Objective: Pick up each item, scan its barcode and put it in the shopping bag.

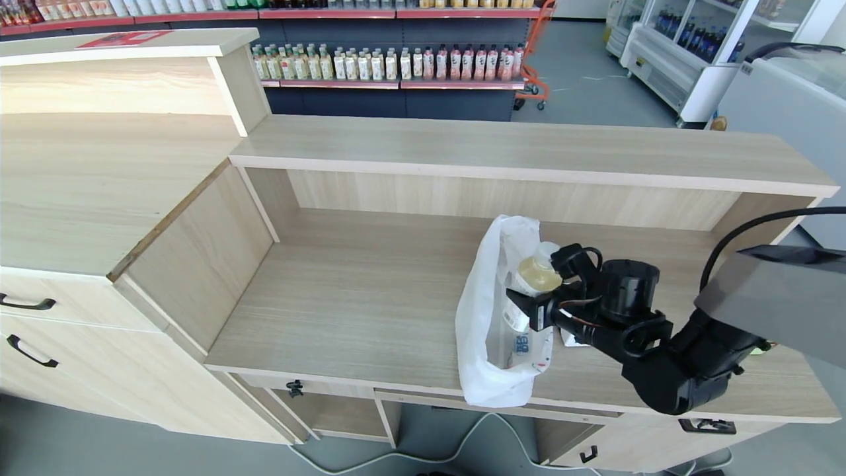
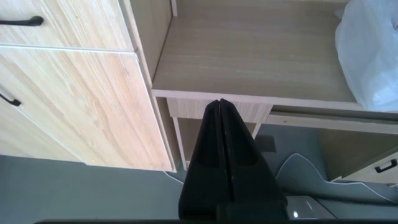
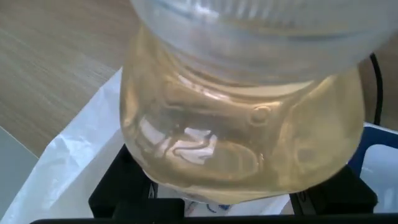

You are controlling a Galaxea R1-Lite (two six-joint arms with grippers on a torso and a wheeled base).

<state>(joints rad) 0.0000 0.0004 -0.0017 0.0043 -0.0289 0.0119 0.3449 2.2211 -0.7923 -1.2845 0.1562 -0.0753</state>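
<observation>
A white plastic shopping bag stands open near the front edge of the wooden counter, with printed packaging showing inside. My right gripper is at the bag's mouth, shut on a clear bottle of pale yellow drink. In the right wrist view the bottle is very close, dark fingers flank it, and the bag lies beneath. My left gripper is held high in front of the counter, fingers pressed together on nothing, with the bag far off.
A raised ledge runs behind the counter. A taller cabinet with drawers stands at the left. Store shelves of bottles and glass-door fridges are beyond. Open shelving and a cable sit under the counter.
</observation>
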